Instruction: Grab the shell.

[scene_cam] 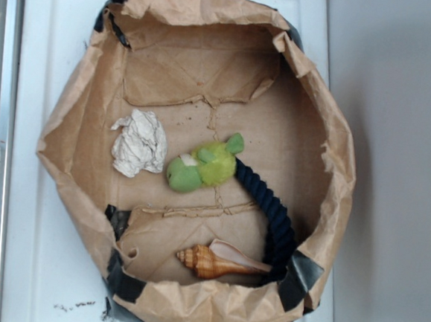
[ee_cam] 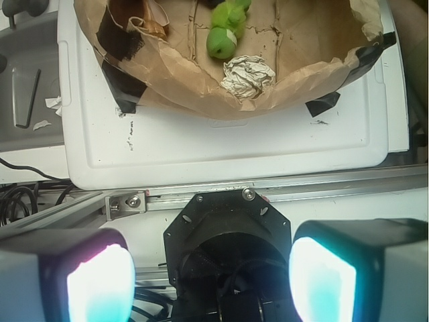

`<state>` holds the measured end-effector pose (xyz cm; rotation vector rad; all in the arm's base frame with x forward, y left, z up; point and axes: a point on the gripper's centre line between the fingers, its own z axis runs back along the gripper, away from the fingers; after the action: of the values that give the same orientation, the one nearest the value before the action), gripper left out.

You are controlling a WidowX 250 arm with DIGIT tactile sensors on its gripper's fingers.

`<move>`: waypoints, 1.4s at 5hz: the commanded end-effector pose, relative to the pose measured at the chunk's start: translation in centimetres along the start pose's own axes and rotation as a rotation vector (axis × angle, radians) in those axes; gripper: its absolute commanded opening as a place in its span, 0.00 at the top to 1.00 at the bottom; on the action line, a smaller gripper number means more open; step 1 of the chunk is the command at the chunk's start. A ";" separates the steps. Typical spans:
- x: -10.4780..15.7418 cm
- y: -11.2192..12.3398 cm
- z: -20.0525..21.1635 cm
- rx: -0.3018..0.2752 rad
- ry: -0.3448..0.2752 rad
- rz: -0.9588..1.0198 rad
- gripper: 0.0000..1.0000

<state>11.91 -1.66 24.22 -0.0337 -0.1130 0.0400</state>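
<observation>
Wrist view is showing our gripper (ee_cam: 211, 278) hanging outside the bag (ee_cam: 201, 100), over the rail (ee_cam: 268, 194) beside the white board (ee_cam: 221, 151), with its two pads (ee_cam: 100, 285) standing wide apart and nothing between them. We are looking for the shell (scene_cam: 219, 261) and finding it clearly only in the exterior view, where it is lying on the bag floor close under the paper wall, well apart from the paper ball (scene_cam: 140, 143) and plush (scene_cam: 202, 164), with the dark rope (scene_cam: 271, 217) touching or nearly touching its tapered tail. Its long axis is running roughly parallel to that nearby wall, spire pointing away from the rope. In the wrist view we are seeing only the ball and plush plainly; a pale-and-brown shape at the far top left of the bag may be the shell, but we cannot tell. So we are judging that the shell is lying ahead and off to the left, beyond the near wall, and that we will be needing to travel over the rim and turn the pads across the shell's narrow width
</observation>
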 end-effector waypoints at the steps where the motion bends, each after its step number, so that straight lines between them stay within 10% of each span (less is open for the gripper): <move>1: 0.0 0.0 0.0 0.000 0.000 0.000 0.00; 3: 1.9 -0.9 0.4 -0.216 -0.177 0.036 0.00; 7: -0.6 1.3 -0.4 -0.134 -0.161 0.128 0.00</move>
<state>11.13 -0.67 23.24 -0.1795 -0.2608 0.1519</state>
